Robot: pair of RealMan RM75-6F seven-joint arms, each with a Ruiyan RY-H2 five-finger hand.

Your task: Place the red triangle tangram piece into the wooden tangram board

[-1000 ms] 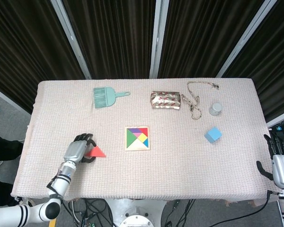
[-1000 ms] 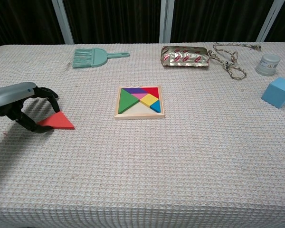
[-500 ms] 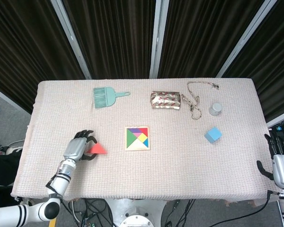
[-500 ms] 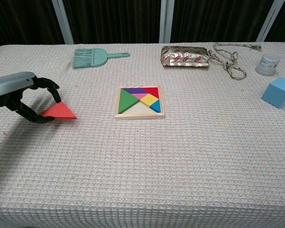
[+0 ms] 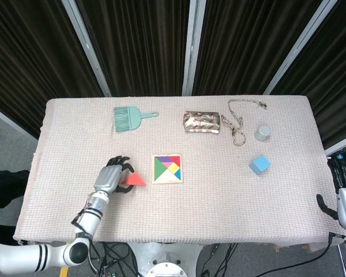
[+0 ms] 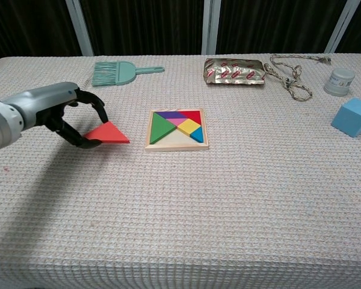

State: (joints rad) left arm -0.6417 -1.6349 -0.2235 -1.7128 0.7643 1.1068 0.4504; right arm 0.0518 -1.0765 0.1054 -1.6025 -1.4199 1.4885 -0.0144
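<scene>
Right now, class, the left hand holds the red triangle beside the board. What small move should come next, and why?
Probably carry the red triangle a little further toward the wooden tangram board. The left hand pinches the piece, which sits just short of the board's near-left edge. The bare wooden gap along the board's front edge looks like the empty slot, so the piece likely has to get over it before it is lowered.

The head view looks down from high above at the whole table (image 5: 219, 196). The chest view sits low and close, facing across it. Both show the wooden tangram board (image 6: 177, 129).
</scene>
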